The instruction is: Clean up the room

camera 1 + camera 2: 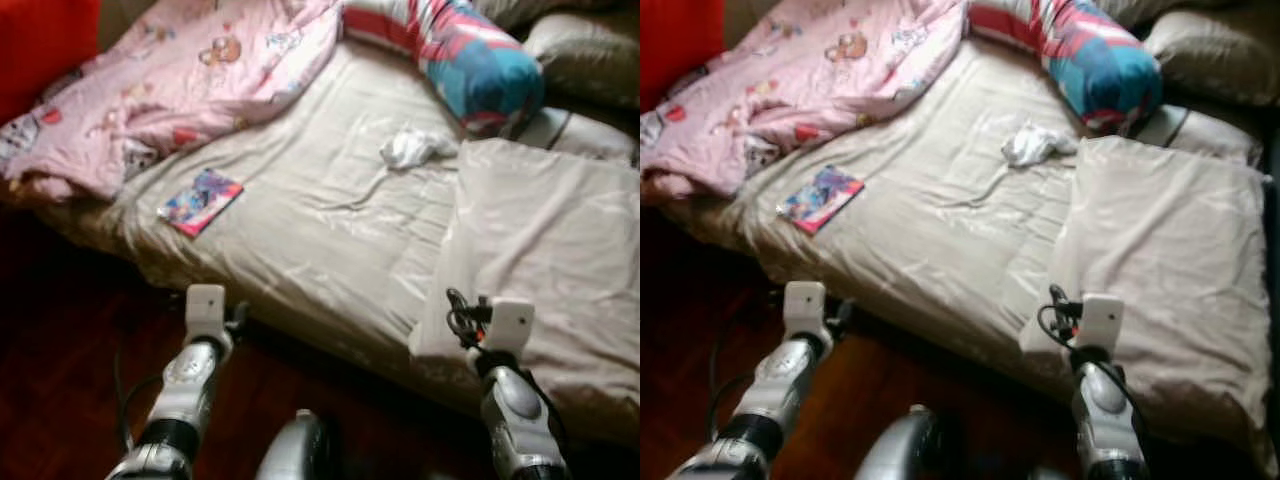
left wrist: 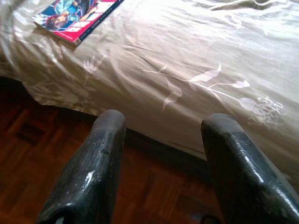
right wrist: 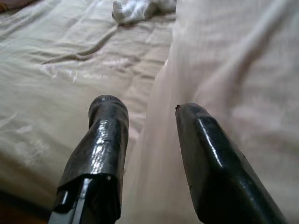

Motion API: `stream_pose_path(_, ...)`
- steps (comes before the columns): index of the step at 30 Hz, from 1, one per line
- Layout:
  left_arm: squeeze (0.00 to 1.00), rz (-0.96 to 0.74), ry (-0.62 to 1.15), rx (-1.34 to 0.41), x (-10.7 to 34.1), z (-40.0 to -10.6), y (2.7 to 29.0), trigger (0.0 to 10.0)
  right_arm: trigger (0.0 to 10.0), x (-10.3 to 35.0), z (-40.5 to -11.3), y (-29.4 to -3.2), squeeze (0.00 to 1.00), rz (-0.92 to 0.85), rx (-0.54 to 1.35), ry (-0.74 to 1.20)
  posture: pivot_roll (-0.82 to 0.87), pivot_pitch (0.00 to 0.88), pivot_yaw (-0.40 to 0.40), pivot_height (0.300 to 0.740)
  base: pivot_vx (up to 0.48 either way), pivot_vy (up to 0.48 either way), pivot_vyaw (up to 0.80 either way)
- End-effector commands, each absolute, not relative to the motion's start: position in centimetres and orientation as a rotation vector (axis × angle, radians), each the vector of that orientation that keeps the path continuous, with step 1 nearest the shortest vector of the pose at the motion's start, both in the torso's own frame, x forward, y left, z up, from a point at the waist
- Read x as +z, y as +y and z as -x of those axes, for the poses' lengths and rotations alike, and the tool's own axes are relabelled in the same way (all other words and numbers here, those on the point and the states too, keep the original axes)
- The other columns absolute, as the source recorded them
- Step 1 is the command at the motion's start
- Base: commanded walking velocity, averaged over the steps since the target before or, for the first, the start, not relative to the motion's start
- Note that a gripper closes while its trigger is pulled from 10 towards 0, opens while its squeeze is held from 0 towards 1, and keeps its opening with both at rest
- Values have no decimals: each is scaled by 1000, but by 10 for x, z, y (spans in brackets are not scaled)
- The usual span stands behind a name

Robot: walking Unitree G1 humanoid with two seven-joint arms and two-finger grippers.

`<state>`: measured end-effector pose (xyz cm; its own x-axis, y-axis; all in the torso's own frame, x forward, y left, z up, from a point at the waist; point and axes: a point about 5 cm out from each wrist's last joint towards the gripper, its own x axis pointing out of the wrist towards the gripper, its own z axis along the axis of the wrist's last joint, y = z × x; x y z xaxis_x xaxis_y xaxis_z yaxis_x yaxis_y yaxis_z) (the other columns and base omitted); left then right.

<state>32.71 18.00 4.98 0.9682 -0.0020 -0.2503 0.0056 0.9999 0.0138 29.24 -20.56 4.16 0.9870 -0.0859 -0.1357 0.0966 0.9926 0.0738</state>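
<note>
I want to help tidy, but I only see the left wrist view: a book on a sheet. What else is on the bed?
Observer: A white cloth lies crumpled near the middle of the bed, apart from the book.
Operator: Is there a blanket?
Observer: Yes, a pink blanket is bunched at the far left, just behind the book.
Operator: Where's the other end effector?
Observer: The right end effector is open, over the edge of a beige folded cover on the right side of the bed.
Operator: Any pillows?
Observer: A striped red and blue pillow lies at the far end.
</note>
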Motion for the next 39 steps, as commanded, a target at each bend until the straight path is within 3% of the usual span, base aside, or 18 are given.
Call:
stream_pose_path(1, 0, 3, 298, 13, 39, -321, 184, 10000, 10000, 33, -286, -211, 0, -104, -136, 161, -139, 233, 107, 740, 0, 0, 0)
stream_pose_path(16, 0, 26, 477, 41, 7, -303, 187, 10000, 10000, 2, -274, -215, 0, -173, -198, 314, -156, 181, 78, 740, 0, 0, 0)
stream_pose_path(21, 0, 37, 587, 72, -14, -284, 187, 10000, 10000, -17, -262, -210, 0, -152, -151, 431, -154, 146, 53, 740, 0, 0, 0)
stream_pose_path(27, 0, 37, 749, 49, -41, -257, 176, 10000, 10000, -42, -242, -200, 0, -8, -35, 630, -130, 82, -13, 740, 0, 0, 0)
stream_pose_path(34, 0, -53, 813, -12, -51, -245, 168, 10000, 10000, -49, -234, -200, 0, -22, -59, 687, -138, 74, 4, 740, 0, 0, 0)
stream_pose_path(39, 0, -68, 881, 30, -60, -230, 178, 10000, 10000, -67, -209, -192, 0, -26, -75, 777, -123, 72, 18, 740, 0, 120, 0)
